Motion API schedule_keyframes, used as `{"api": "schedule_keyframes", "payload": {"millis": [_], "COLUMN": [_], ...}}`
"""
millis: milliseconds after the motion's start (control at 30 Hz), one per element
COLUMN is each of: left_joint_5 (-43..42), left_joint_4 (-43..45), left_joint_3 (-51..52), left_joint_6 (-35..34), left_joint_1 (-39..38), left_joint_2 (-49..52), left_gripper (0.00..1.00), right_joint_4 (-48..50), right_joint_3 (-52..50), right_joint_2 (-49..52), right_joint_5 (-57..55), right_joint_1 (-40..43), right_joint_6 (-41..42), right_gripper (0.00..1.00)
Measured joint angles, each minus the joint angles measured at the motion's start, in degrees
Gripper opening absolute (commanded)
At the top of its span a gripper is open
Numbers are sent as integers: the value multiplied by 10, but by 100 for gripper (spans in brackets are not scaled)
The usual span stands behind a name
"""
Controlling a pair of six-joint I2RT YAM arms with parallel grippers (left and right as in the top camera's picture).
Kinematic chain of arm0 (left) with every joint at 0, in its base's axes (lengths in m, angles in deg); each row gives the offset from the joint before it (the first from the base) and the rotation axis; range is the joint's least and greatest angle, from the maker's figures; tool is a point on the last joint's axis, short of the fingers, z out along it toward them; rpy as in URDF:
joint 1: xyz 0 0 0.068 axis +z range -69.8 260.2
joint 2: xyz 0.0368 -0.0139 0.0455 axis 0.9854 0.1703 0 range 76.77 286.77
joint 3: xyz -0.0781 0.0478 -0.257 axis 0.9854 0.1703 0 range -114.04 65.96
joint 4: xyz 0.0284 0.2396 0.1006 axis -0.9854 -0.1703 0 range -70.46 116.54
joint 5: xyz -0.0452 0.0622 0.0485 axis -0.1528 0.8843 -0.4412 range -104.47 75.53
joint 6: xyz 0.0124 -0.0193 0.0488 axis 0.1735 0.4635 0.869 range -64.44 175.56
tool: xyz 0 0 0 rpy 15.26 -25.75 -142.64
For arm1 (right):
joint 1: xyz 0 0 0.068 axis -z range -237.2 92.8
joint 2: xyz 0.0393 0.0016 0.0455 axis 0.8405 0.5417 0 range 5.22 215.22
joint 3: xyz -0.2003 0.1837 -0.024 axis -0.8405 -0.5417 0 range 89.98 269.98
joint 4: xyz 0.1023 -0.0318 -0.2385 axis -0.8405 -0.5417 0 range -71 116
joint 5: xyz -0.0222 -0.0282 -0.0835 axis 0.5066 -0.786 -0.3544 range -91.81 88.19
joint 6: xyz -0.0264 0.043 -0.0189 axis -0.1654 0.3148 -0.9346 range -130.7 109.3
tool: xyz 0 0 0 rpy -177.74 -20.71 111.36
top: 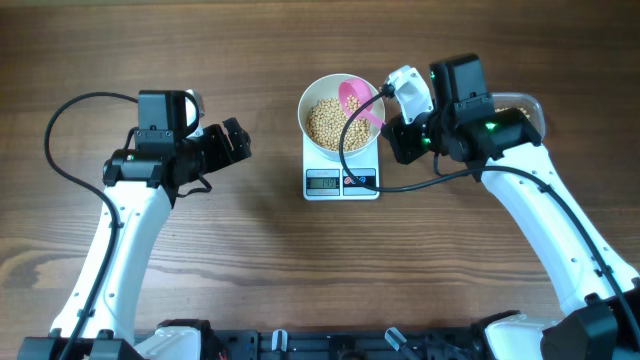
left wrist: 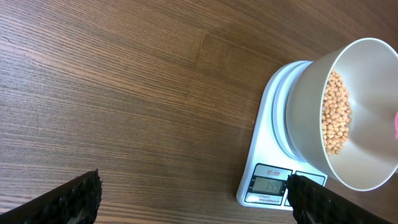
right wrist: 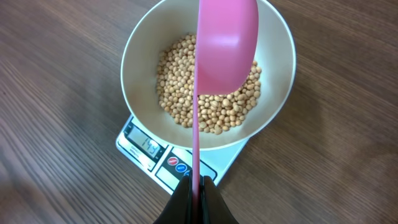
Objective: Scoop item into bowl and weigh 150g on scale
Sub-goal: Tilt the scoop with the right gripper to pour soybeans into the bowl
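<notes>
- Right wrist view: right gripper (right wrist: 194,202) pinched tight on the thin handle of the pink scoop (right wrist: 225,43).
- Scoop head hangs over the bowl (right wrist: 140,68), above the far half.
- Beans (right wrist: 180,93) cover the bowl's floor (a shallow heap, well below the rim).
- Bowl sits on the scale (right wrist: 186,168); digits too small to read.
- Left gripper (top: 238,142) left of the scale, well apart, jaws wide, holding nothing.

A pink scoop (right wrist: 225,43) is clamped by its thin handle between the dark fingers (right wrist: 177,208), its head held above the soybeans (right wrist: 180,93) in the white bowl (right wrist: 140,68). The bowl is seated on a white scale (right wrist: 221,158), set on the wooden surface (right wrist: 62,74).
</notes>
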Motion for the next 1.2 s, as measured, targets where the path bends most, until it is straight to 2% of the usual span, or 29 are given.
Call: {"api": "schedule_keyframes", "payload": {"millis": [1200], "left_joint_5": [0], "left_joint_4": [0], "left_joint_3": [0], "left_joint_6": [0], "left_joint_1": [0], "left_joint_2": [0], "left_gripper": [100], "right_joint_4": [-7], "right_joint_3": [0], "right_joint_2": [0], "right_joint_5": [-36], "right_joint_1": [0], "right_joint_6": [-15], "right_gripper": [4]}}
